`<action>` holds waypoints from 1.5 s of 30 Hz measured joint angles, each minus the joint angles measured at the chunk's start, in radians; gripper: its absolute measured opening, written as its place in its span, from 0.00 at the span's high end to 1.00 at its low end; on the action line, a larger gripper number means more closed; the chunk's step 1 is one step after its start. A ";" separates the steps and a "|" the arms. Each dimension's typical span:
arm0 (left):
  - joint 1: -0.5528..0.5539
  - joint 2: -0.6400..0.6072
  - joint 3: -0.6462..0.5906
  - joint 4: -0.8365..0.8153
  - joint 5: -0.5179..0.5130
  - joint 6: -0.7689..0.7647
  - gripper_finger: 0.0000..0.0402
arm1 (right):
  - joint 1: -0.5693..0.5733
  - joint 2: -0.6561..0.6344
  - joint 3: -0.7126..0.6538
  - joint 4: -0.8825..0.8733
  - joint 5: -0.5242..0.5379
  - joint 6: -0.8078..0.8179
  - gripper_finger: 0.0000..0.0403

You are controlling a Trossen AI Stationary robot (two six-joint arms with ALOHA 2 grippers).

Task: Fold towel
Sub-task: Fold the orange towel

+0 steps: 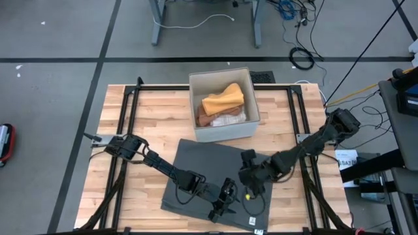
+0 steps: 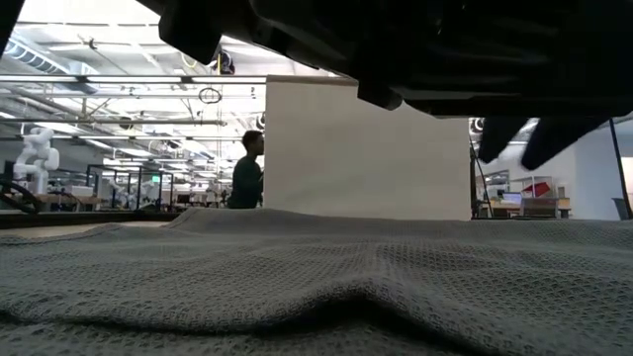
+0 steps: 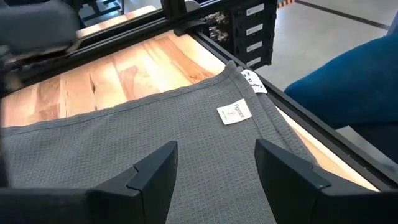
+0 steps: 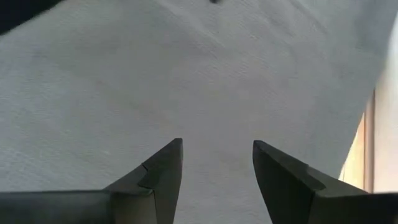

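A: High view first. Where is the towel?

B: The grey towel (image 1: 209, 173) lies spread flat on the wooden table (image 1: 147, 114), from its middle toward the near edge, slightly askew. At the far edge sits a pale box (image 1: 224, 130) holding an orange cloth (image 1: 223, 101) on top of other cloths.

A: And the 2 arms?

B: Both reach over the towel. The left gripper (image 1: 224, 199) hangs above the towel's near part. The right gripper (image 1: 251, 175) is just beside it, over the towel's middle. From up here I cannot judge the fingers.

A: Low view?

B: The towel's weave (image 2: 316, 277) fills the foreground, gently rumpled. Dark arm parts cross the top. Behind stands the box's white wall (image 2: 366, 148), and a person (image 2: 245, 173) stands in the room beyond.

A: Left wrist view?

B: The left gripper (image 3: 214, 165) has its 2 fingers spread wide with nothing between them, above the towel (image 3: 155, 130). A white label (image 3: 234, 112) sits on the towel near its corner, and that corner lies at the table's edge by the black frame rail (image 3: 205, 31).

A: Right wrist view?

B: The right gripper (image 4: 217, 165) is also spread wide and empty, hovering over plain towel cloth (image 4: 186, 74). A strip of bare wood (image 4: 367, 143) shows past the towel's edge
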 joint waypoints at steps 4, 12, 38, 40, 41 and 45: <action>-0.001 0.000 0.000 -0.003 0.000 0.000 0.45 | -0.083 -0.019 0.000 0.000 -0.076 -0.069 0.55; -0.001 0.000 0.000 -0.034 -0.003 -0.006 0.45 | -0.203 -0.176 0.000 -0.098 -0.159 -0.143 0.55; 0.007 0.006 0.000 -0.041 0.080 -0.077 0.45 | -0.224 -0.537 -0.469 -0.231 -0.308 0.405 0.55; 0.008 0.019 0.001 -0.022 0.080 -0.077 0.45 | -0.223 -0.537 -0.470 -0.231 -0.291 0.420 0.55; 0.008 0.022 0.000 -0.024 0.080 -0.077 0.45 | -0.223 -0.537 -0.470 -0.229 -0.278 0.428 0.55; 0.008 0.035 0.000 0.011 0.080 -0.077 0.45 | -0.223 -0.536 -0.470 -0.214 -0.223 0.448 0.55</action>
